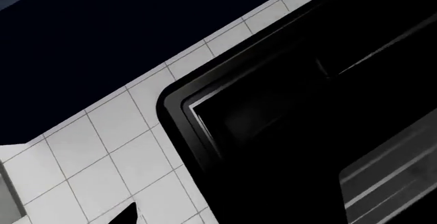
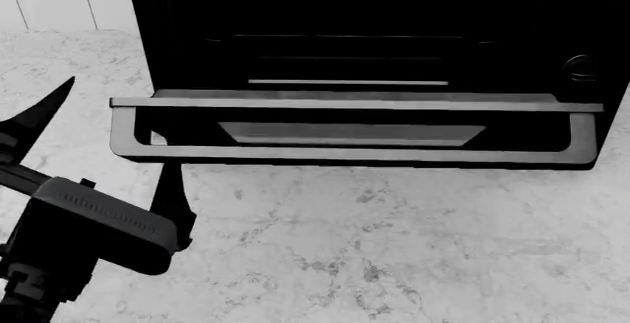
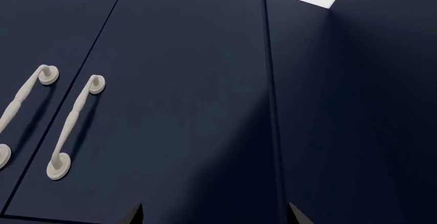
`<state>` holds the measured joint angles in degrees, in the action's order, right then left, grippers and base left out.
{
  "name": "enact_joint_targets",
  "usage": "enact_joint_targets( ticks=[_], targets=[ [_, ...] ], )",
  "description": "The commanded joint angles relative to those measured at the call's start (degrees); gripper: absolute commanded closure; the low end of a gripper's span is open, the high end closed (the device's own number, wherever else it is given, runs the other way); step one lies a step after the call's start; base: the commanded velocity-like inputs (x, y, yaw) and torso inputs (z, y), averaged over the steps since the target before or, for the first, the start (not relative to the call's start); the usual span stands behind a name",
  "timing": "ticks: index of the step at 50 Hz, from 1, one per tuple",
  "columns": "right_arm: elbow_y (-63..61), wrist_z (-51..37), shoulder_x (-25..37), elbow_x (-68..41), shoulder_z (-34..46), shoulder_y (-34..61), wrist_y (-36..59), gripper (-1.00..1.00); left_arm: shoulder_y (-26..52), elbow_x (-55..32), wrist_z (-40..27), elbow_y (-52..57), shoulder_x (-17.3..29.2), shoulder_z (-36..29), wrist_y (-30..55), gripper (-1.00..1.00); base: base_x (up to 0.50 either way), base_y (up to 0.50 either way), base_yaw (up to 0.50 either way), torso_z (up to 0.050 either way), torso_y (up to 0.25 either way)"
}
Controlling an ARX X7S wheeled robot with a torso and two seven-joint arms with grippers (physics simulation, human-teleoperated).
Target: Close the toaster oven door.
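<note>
While open, door [image 2: 355, 127] hangs beside left pincer [image 2: 108, 142].

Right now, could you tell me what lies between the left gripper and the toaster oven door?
Nothing: in the head view the left gripper's fingertip already reaches under the left end of the toaster oven door.

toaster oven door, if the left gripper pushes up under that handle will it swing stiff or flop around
The toaster oven door looks like a rigid framed glass panel, so it should probably swing as one piece on its rear edge. Its bar handle looks smooth, so the open left gripper might slide. The toaster oven looks bulky, unlikely to tip.
</note>
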<state>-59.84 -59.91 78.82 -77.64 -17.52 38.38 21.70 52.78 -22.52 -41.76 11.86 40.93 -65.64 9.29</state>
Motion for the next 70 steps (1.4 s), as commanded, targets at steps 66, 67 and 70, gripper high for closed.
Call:
enact_joint_targets(
  ticks=[66,67,70],
  targets=[
    [-0.1,1.3,1.5,-3.4,-26.8,-23.2,-0.7,-1.00,20.8,-4.2,1.6,-53.6,-38.0,6.5,2.6,-1.00,0.00,0.00,0.00,0.001,0.000],
    [-0.1,1.3,1.5,-3.5,-27.0,-23.4,-0.7,-1.00,20.8,-4.2,1.5,-53.4,-37.8,6.6,2.7,-1.00,0.02,0.00,-0.01,0.000,0.000],
    [-0.1,1.1,1.9,-3.3,-27.2,-24.1,-1.3,-1.00,20.4,-4.4,0.9,-51.6,-36.8,6.6,2.9,-1.00,0.02,0.00,-0.01,0.004,0.000]
  ],
)
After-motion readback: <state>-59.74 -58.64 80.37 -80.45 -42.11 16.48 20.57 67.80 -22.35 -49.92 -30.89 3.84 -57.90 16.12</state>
